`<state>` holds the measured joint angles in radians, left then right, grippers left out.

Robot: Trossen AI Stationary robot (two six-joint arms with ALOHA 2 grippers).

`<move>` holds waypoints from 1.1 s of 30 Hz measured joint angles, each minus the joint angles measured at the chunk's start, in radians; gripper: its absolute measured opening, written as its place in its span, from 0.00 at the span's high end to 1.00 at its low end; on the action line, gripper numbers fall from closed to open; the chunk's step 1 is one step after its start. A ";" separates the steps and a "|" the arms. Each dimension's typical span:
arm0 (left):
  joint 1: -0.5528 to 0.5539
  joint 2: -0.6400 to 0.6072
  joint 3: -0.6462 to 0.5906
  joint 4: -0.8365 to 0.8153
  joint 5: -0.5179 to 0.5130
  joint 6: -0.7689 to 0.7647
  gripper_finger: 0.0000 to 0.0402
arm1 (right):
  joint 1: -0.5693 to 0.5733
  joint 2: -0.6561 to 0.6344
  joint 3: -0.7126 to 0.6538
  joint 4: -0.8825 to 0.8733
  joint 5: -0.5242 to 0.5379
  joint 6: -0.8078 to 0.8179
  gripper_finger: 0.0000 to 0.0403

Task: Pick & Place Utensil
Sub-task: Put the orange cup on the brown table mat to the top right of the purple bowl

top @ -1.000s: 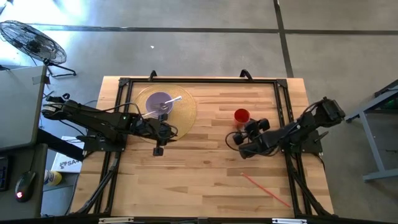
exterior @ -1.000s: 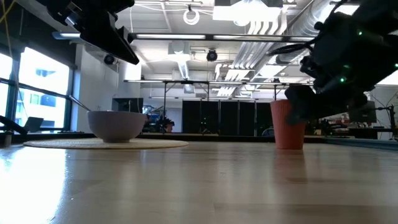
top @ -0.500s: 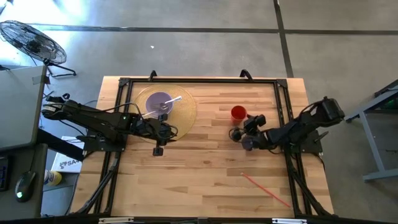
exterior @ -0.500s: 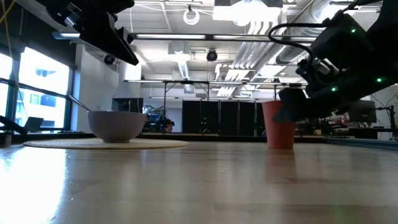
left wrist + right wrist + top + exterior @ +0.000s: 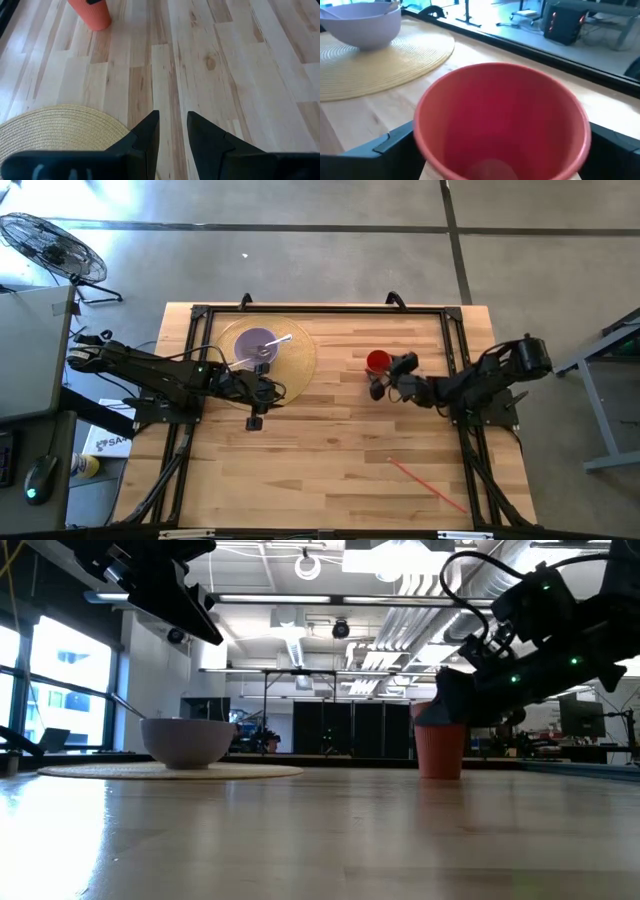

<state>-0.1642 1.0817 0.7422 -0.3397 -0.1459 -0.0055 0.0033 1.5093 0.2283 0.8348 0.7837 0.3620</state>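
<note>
The red cup (image 5: 378,361) stands upright on the wood table, right of centre, and fills the right wrist view (image 5: 502,115). My right gripper (image 5: 385,382) is at the cup, one finger on each side (image 5: 502,142). A purple bowl (image 5: 258,345) sits on a round woven mat (image 5: 300,360), and a pale spoon (image 5: 280,339) leans on the bowl's rim. My left gripper (image 5: 263,390) hovers open over the mat's near edge (image 5: 172,116) and touches nothing. My right gripper has the red cup between its two fingers (image 5: 395,142), which lie against opposite sides of the cup's wall just below the rim (image 5: 422,142). They come at it nearly level, slanting from the table's right and near side. The cup is upright, its base on the table (image 5: 438,772).
A thin red stick (image 5: 425,480) lies near the table's near right corner. A black frame (image 5: 320,310) runs along the table's far and side edges. Bare wood stretches between the mat and the cup and across the near half.
My right gripper has swung toward the table's far edge and left, and the red cup has slid a short way left along the table with it, staying upright. My left arm has kept still.
</note>
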 joint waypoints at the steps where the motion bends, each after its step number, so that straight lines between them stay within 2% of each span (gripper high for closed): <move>1: 0.000 0.000 0.000 0.000 0.000 0.000 0.76 | -0.009 0.000 0.000 0.002 -0.020 -0.004 0.01; 6: 0.000 0.000 0.000 0.005 -0.001 0.000 0.76 | -0.032 0.000 0.001 0.059 -0.085 -0.021 0.03; 12: 0.000 -0.028 -0.005 0.004 -0.003 0.008 0.76 | -0.032 0.000 0.001 0.100 -0.105 -0.050 0.13; 17: 0.000 -0.116 -0.098 0.080 -0.009 0.019 0.76 | -0.032 0.000 0.037 0.098 -0.114 -0.060 0.20; 26: 0.000 -0.269 -0.185 0.106 -0.041 0.027 0.76 | -0.059 0.027 0.310 -0.067 -0.153 -0.185 0.21; 31: 0.000 -0.362 -0.205 0.078 -0.058 0.026 0.76 | -0.133 0.125 0.452 -0.076 -0.164 -0.218 0.21; 33: 0.000 -0.395 -0.210 0.043 -0.058 0.018 0.76 | -0.175 0.182 0.513 -0.074 -0.212 -0.226 0.21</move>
<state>-0.1638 0.6864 0.5323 -0.2969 -0.2043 0.0127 -0.1714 1.6910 0.7413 0.7603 0.5719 0.1361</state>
